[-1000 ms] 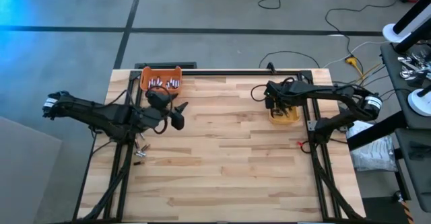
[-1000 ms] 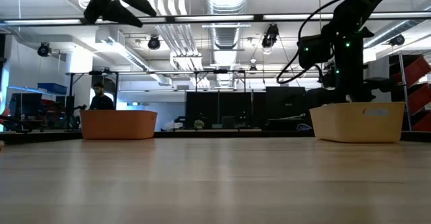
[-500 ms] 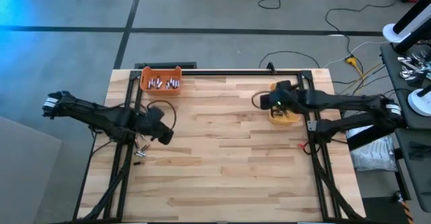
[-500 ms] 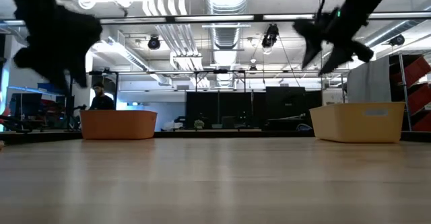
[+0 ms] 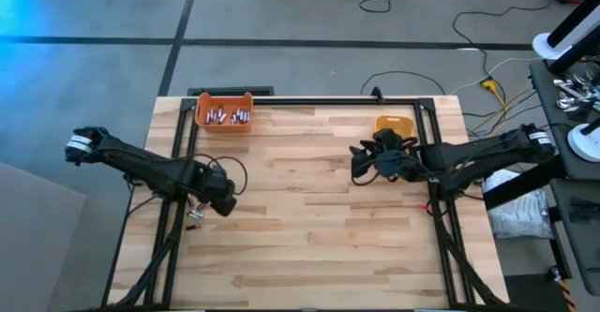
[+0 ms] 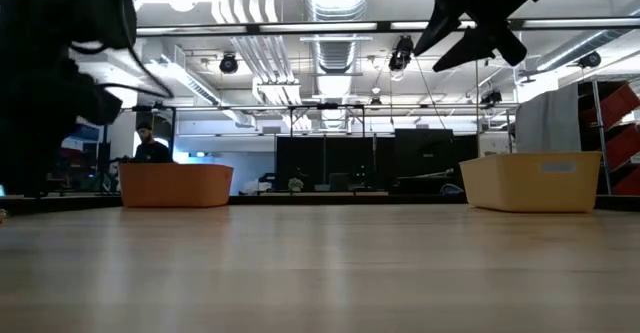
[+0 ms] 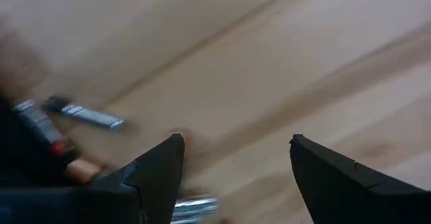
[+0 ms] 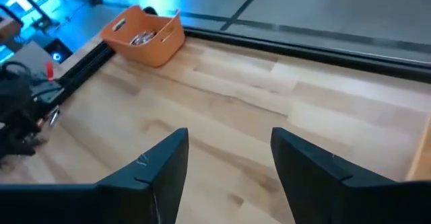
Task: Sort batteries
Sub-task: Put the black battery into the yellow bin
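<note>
Over at the table's left edge, the left gripper [image 5: 223, 200] is low above the loose batteries [image 5: 195, 209] still unsorted there. Its wrist view shows the fingers [image 7: 160, 172] spread wide w/ nothing between; one silvery cell lies right at the fingertips, a dark one [image 7: 84, 114] lies a bit off, more at the side. The orange bin [image 5: 224, 113], far-left corner, already has a row of silvery cells in it. The yellow bin [image 5: 395, 125] sits at the far right; can't see its contents from here.

The right gripper [image 5: 361, 165] hangs above bare wood just in front of the yellow bin, fingers [image 8: 149, 170] parted, carrying nothing.

Step in hand, I'd say: left arm picking one cell from the pile. To do it well:
- Pick ONE cell, prob. the silvery one nearest the tips; neighbours are close, so don't straddle two.
- Turn the wrist so the pads close across the cylinder's width, not along it, else it rolls out.
- Go down till tips nearly touch wood before closing; the cells are low and round.
- Mind the frame rail and cables beside the pile.
- Lift straight up, check it's held, then carry to the matching bin.
</note>
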`<state>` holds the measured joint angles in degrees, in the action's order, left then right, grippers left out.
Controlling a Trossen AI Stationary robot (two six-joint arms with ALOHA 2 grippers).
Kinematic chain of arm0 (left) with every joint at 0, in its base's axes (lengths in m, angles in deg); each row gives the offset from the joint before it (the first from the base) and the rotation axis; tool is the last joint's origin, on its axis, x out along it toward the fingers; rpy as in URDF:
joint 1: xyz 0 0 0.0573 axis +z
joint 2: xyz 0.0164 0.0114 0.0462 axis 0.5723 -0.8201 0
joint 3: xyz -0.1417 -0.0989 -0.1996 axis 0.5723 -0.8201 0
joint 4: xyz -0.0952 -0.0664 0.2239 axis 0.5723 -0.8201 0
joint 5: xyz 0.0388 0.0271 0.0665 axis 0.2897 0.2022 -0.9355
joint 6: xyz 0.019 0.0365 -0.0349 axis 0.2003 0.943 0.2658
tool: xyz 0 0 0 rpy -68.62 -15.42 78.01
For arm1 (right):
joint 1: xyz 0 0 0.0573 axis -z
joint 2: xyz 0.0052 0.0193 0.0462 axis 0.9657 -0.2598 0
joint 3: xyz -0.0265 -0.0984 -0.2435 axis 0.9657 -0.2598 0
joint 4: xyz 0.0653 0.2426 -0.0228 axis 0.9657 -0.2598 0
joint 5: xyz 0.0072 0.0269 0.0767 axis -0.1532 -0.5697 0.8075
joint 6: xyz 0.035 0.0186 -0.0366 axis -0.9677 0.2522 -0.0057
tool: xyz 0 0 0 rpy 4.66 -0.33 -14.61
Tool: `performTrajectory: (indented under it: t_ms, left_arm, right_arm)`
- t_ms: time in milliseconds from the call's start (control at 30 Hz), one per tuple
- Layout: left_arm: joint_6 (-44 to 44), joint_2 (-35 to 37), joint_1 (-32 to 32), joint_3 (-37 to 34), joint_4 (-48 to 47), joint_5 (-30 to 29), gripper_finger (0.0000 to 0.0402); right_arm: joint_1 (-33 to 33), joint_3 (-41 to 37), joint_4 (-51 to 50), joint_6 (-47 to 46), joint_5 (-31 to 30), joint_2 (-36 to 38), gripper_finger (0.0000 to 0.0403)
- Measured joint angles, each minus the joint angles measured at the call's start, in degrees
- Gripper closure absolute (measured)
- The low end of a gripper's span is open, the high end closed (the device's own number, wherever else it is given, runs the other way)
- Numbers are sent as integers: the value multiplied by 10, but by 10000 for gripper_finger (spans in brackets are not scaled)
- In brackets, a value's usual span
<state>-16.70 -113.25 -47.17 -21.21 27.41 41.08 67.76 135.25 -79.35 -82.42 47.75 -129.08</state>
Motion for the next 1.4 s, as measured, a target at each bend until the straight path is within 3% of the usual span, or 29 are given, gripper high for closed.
performTrajectory:
  t_ms: [267, 533, 767, 900, 1067, 1200, 1267, 1400]
  left_arm:
    - [11, -66, -1, -16, -4, 25, 182]
    - [40, -141, 0, -21, 9, 70, 237]
    - [83, -181, 0, 1, 29, 79, 316]
    - [97, -187, -2, 28, 42, 39, 376]
    - [120, -174, -2, 61, 169, -58, 380]
    - [224, -152, -6, 85, 385, -137, 380]
    - [290, -144, -4, 89, 516, -150, 380]
    - [392, -140, 6, 89, 784, -118, 378]
  right_arm:
    - [-2, 14, 0, 15, 17, -38, 202]
    - [-2, 20, 1, 36, 32, -47, 205]
    - [-2, 20, -4, 45, 47, -40, 216]
    - [-2, 41, -7, 88, 64, -37, 224]
    - [-2, 101, -4, 158, 131, -35, 237]
    - [-2, 151, -4, 210, 229, -35, 255]
    - [-2, 170, -5, 222, 251, -35, 266]
    - [-14, 193, 0, 254, 252, -35, 280]
